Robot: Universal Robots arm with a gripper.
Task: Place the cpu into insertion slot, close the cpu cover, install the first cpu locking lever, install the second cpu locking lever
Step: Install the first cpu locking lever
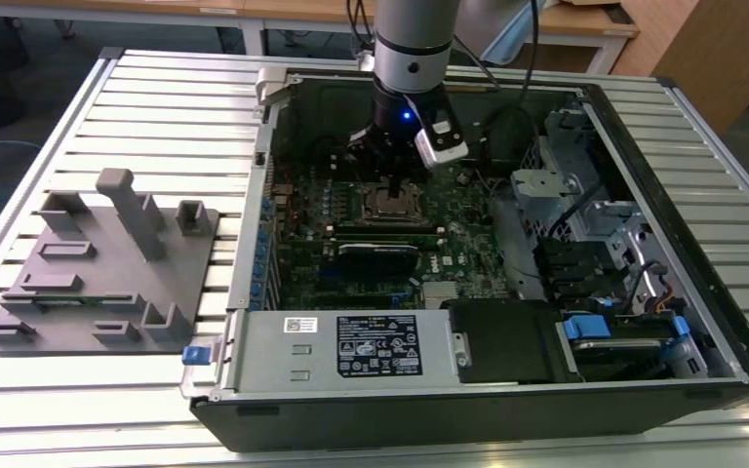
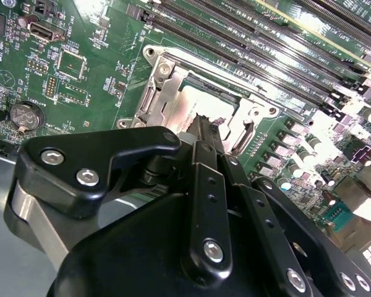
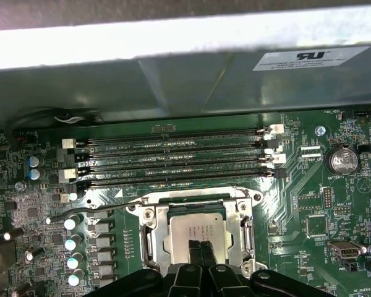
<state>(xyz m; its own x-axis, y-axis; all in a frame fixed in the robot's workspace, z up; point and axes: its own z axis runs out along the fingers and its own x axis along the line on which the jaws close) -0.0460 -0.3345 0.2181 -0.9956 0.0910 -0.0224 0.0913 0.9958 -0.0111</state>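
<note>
Slatted table (image 1: 167, 88) carries a computer case (image 1: 479, 417) and grey fixture (image 1: 89, 292).

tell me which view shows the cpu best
The first wrist view: the cpu faces the camera squarely, with only one edge behind the gripper. The second wrist view sees it aslant, partly hidden by the gripper. The exterior view shows it far off, beneath the gripper.

The cpu (image 3: 195, 228) is sitting in the slot (image 3: 142, 213) under the cover (image 3: 191, 203); memory slots (image 3: 173, 161) are lying just beside it.
</note>
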